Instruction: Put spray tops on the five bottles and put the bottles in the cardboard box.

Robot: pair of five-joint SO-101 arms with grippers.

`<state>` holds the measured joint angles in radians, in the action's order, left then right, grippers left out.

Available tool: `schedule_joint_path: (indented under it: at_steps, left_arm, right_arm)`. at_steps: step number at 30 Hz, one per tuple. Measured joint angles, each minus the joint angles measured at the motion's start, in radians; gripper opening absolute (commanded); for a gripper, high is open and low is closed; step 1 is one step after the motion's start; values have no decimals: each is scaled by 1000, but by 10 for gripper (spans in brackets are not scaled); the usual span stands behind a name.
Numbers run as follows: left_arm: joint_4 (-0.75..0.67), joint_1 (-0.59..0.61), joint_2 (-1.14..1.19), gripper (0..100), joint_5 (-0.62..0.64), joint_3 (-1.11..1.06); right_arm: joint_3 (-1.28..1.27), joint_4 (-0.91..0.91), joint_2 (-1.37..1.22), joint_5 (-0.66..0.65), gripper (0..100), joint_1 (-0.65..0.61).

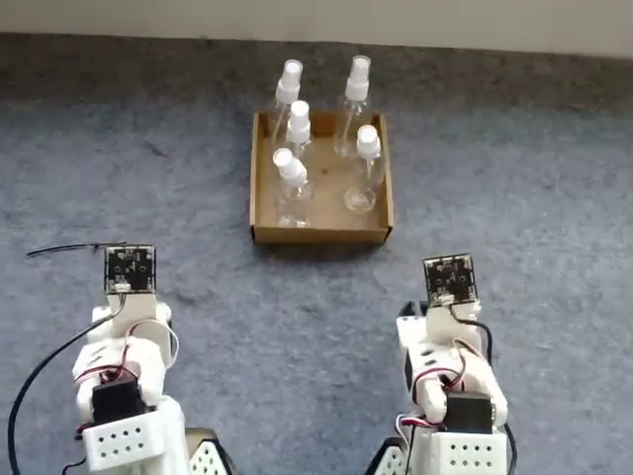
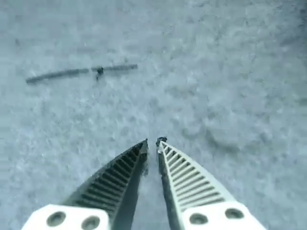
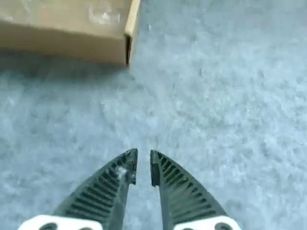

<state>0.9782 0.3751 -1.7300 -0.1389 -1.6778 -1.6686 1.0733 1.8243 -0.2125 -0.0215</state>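
Standing in cardboard box (image 1: 321, 235), bottles (image 1: 294, 188), well apart from right claw (image 3: 144, 165)

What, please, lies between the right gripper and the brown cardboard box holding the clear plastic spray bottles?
Bare grey-blue carpet separates the right gripper from the brown cardboard box; the right wrist view shows this stretch.

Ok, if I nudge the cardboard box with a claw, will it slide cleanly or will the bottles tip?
The cardboard box looks shallow and light, so it would probably slide, though the fuzzy carpet may drag at it. The five bottles stand tall, clear and seemingly empty, rising above the walls, so a sharp push could tip them.
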Motion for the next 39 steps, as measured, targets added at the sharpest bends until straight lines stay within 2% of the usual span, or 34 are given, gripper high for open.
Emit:
schedule_joint_path:
  at_steps: [2,4,7,39]
  left_arm:
    - [117,0,-2,54,0,0]
    - [241,0,-2,54,0,0]
    - [327,0,-28,54,0,0]
    - [345,0,-78,54,0,0]
  right_arm:
    - [0,115,0,0,9,-2]
    - [0,143,0,0,9,5]
    - [0,170,2,0,9,5]
    - [0,176,2,0,9,5]
